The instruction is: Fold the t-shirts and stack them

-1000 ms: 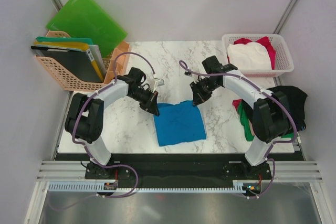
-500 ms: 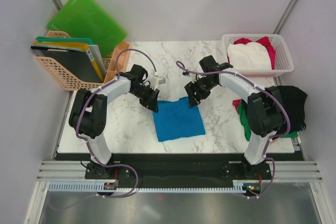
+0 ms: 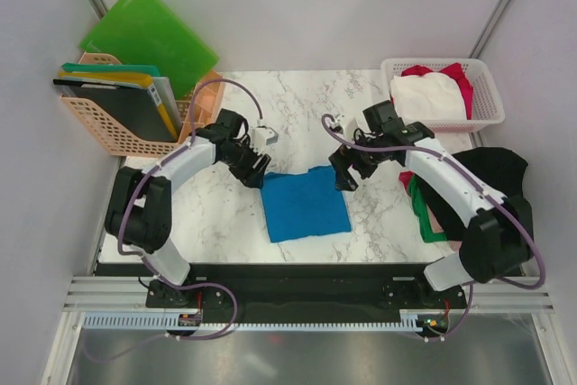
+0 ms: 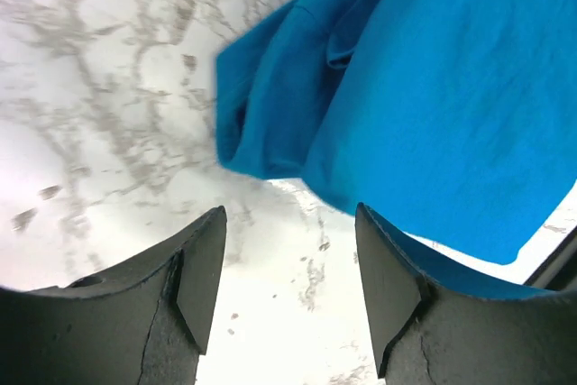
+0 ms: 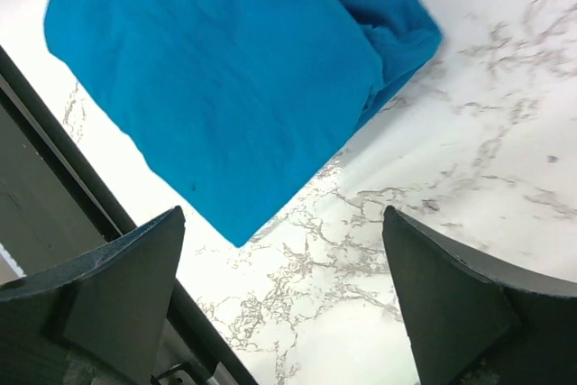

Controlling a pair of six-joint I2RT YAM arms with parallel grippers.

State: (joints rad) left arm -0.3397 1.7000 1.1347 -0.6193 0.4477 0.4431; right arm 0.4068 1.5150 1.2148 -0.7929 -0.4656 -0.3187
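1. At the bottom of the top view, the two arms rise from their bases and reach up over the marble table (image 3: 216, 223).
2. The blue t-shirt (image 3: 306, 205) lies folded into a rough square at the centre of the frame, flat on the table. Its upper edge is slightly bunched.
3. The left gripper (image 3: 257, 169) hangs at the shirt's upper left corner. In its wrist view the fingers (image 4: 203, 268) stand apart with only marble and the shirt's rumpled corner showing between them; they hold nothing.
4. The right gripper (image 3: 343, 175) hangs at the shirt's upper right corner. Its jaws are spread wide and are empty, and the shirt fills the upper left of its wrist view.
5. At the right edge of the frame is a loose heap of shirts: a black t-shirt (image 3: 505, 169) uppermost, with a green t-shirt (image 3: 419, 206) and a bit of red cloth (image 3: 407, 177) showing beside the right arm.
6. In the upper right, the white lattice basket (image 3: 482, 119) holds a white t-shirt (image 3: 428, 95) with a red t-shirt (image 3: 444, 70) behind it.
7. In the upper left, a peach rack (image 3: 108, 137) holds folders, and a green folder (image 3: 149, 33) leans behind it.
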